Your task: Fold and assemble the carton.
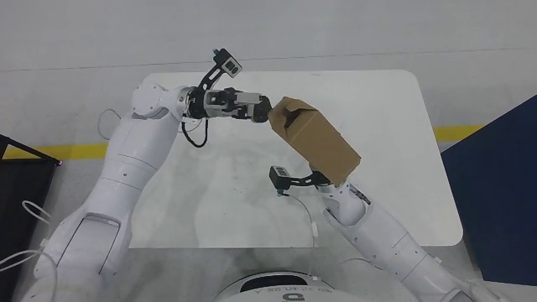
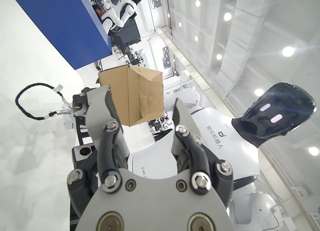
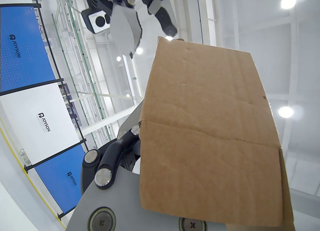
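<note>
While largely behind carton (image 1: 315,138), right gripper (image 1: 325,181) indistinct.

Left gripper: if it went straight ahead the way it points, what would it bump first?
The brown cardboard carton, at its folded end. The open left gripper points right at it; the gap looks small, though depth is hard to judge.

Plain tan all over, that brown cardboard carton (image 1: 315,138), one even shade across every face. The white rounded table (image 1: 394,101) sits on a pale grey floor (image 1: 252,17), and a yellow floor stripe (image 1: 457,132) cuts across it. The left gripper (image 2: 142,96) shows silver-grey metal fingers (image 2: 96,102) with black ribbed pads (image 2: 112,107). Dotted wall panels (image 3: 25,62) alternate blue and white, framed in black.
</note>
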You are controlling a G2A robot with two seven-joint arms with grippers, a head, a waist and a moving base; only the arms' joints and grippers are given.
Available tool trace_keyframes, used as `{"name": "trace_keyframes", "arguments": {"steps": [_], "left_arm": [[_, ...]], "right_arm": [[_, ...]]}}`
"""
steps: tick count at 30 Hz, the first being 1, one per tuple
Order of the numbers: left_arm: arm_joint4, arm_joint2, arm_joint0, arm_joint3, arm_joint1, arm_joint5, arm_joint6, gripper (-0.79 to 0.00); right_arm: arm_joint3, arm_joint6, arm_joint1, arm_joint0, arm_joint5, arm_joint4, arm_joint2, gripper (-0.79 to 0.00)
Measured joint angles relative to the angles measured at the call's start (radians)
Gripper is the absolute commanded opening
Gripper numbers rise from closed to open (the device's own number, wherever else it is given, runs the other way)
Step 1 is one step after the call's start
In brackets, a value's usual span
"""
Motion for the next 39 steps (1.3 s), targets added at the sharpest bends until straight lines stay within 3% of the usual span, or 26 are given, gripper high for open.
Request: {"name": "trace_keyframes", "arguments": {"steps": [6,13,26,39], "left_arm": [[0.038,-0.024,0.029,-0.038,0.011,-0.012,0.012,-0.191],[0.15,0.005,0.008,-0.071,0.007,-0.029,0.089,-0.406],[0.155,0.037,-0.015,-0.098,-0.003,-0.023,0.09,-0.397],[0.295,0.042,-0.019,-0.159,0.007,0.002,0.136,-0.394]], "right_arm": [[0.01,-0.002,0.002,0.004,0.0,0.0,-0.007,-0.785],[0.016,-0.001,0.001,0.013,0.0,0.0,-0.018,-0.785],[0.021,0.011,0.006,0.005,0.0,0.0,-0.019,-0.785],[0.037,0.004,0.007,0.019,0.0,0.0,-0.031,-0.785]]}}
